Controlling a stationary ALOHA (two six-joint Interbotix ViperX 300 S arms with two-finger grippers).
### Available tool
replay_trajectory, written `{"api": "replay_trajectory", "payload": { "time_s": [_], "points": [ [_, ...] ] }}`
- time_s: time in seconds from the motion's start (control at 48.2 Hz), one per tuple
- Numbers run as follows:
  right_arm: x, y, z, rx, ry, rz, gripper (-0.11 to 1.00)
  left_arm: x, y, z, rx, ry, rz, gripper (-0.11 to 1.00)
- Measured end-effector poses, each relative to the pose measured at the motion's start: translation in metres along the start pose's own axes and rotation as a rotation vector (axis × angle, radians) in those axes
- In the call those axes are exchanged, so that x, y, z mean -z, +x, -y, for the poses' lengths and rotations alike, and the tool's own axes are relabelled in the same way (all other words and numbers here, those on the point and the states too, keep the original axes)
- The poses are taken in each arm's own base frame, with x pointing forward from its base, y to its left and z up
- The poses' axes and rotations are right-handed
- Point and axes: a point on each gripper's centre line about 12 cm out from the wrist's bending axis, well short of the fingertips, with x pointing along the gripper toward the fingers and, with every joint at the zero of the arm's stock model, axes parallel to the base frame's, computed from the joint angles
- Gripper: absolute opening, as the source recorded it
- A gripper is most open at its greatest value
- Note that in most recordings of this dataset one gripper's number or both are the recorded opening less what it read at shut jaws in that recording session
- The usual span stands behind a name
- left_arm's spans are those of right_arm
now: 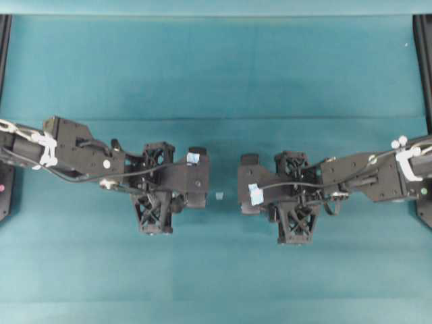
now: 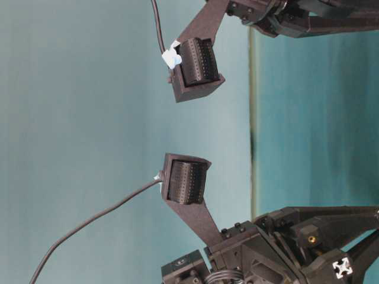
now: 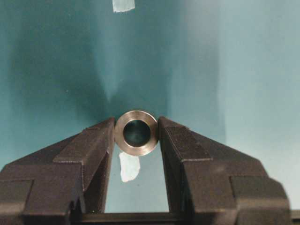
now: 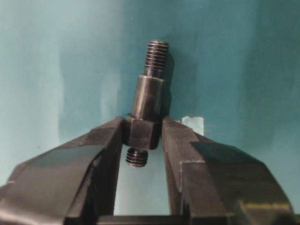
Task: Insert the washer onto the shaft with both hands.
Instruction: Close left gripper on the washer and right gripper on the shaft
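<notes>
In the left wrist view the washer (image 3: 136, 132), a grey-brass ring with a dark hole, sits between the tips of my left gripper (image 3: 136, 129). Both black fingers (image 3: 93, 145) touch its rim, so the gripper is shut on it. The right wrist view shows the shaft (image 4: 149, 91), a dark stepped rod with threaded ends, lying along the teal surface. My right gripper (image 4: 143, 132) is shut on its thick hex collar. From overhead the left gripper (image 1: 201, 177) and right gripper (image 1: 244, 183) face each other a short gap apart; both parts are hidden beneath them.
White tape scraps lie on the teal table: one (image 3: 130, 166) just behind the washer, one (image 3: 123, 4) further ahead, one (image 4: 193, 123) beside the right fingertip, and one (image 1: 219, 196) between the grippers. Black frame rails (image 1: 424, 67) run along the table's sides.
</notes>
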Motion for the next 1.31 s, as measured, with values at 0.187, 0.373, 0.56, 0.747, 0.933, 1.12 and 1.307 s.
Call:
{"api": "replay_trajectory", "payload": {
  "time_s": [0.187,0.373,0.56,0.747,0.933,1.12,1.307],
  "points": [
    [0.000,0.000,0.002,0.002,0.006,-0.001,0.01,0.000,0.000,0.000,0.000,-0.002,0.002,0.36],
    [0.000,0.000,0.004,0.004,0.010,-0.001,0.01,0.000,0.000,0.001,0.001,0.001,0.002,0.36],
    [0.000,0.000,0.005,0.007,0.012,-0.004,0.01,0.000,-0.001,0.002,0.003,0.004,0.002,0.36],
    [0.000,-0.001,0.013,0.024,0.007,-0.014,0.01,0.000,-0.001,0.003,0.004,0.005,0.002,0.36],
    [0.001,-0.001,0.016,0.041,-0.020,-0.032,0.01,0.000,0.000,0.003,0.004,0.004,0.000,0.36],
    [0.003,-0.002,0.018,0.052,-0.036,-0.045,0.01,-0.001,-0.001,0.004,0.004,0.005,0.003,0.36],
    [0.003,-0.002,0.019,0.061,-0.054,-0.049,0.01,0.000,-0.001,0.003,0.004,0.005,0.002,0.36]
  ]
}}
